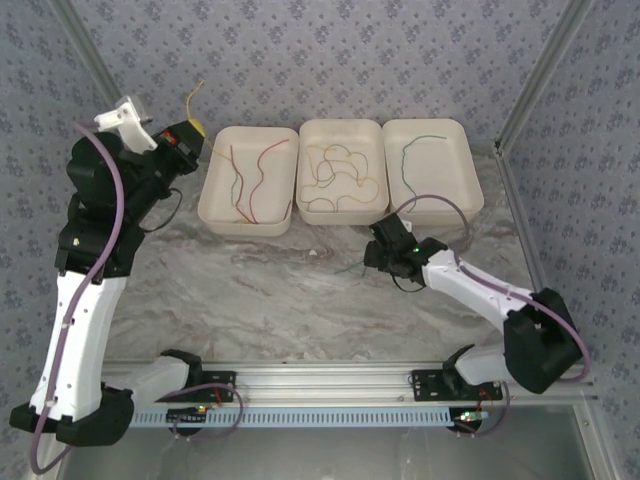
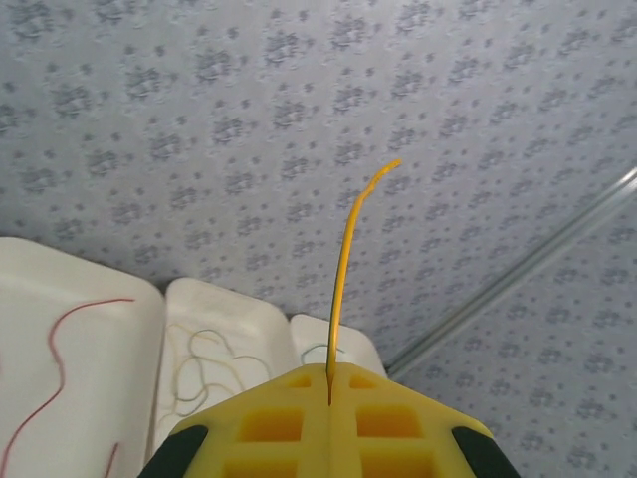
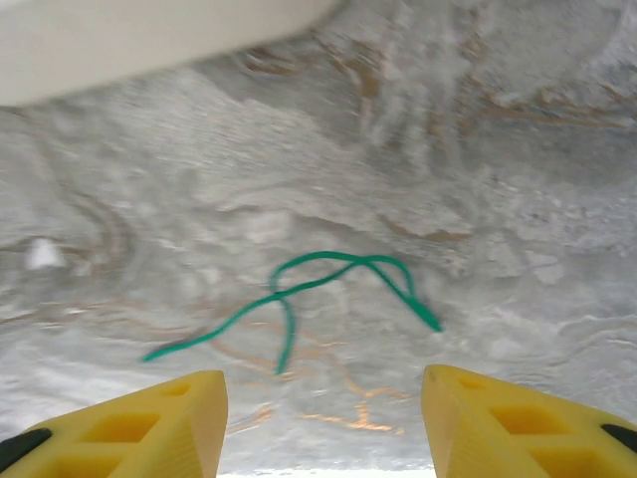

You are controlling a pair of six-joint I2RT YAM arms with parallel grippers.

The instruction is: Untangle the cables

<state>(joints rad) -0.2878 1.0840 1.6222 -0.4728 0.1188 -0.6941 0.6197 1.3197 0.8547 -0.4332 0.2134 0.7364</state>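
Note:
My left gripper (image 1: 196,131) is raised at the far left, beside the trays, and is shut on a yellow cable (image 1: 197,93). That yellow cable (image 2: 343,269) sticks up from between the closed yellow fingertips of the left gripper (image 2: 328,383). A green cable (image 3: 328,284) lies in loose loops on the marble table, just ahead of my open right gripper (image 3: 323,398); nothing is between its fingers. From above, the right gripper (image 1: 372,258) hovers low in front of the middle tray, with the green cable (image 1: 350,268) at its tip.
Three white trays stand in a row at the back. The left tray (image 1: 245,226) holds red cables (image 1: 262,165), the middle tray (image 1: 345,217) a yellowish and green tangle (image 1: 335,170), the right tray (image 1: 470,160) one green cable (image 1: 412,150). Patterned walls enclose the table.

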